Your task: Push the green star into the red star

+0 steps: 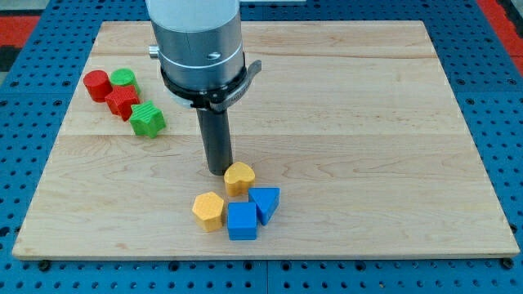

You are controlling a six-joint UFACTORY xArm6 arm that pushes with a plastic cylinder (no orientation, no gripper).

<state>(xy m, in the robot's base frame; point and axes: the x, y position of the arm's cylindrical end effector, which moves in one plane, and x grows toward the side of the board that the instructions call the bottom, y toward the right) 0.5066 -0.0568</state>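
Observation:
The green star [148,119] lies at the view's left on the wooden board, touching the red star [123,102] just up-left of it. A red cylinder [96,84] and a green cylinder [123,78] sit beside the red star at the top left. My tip [219,171] rests on the board near the middle, well to the right of and below the green star, just left of the yellow heart [239,177].
Below the tip lie a yellow hexagon [208,211], a blue cube [242,220] and a blue triangle [265,202], clustered together. The wooden board [368,122] lies on a blue pegboard surface.

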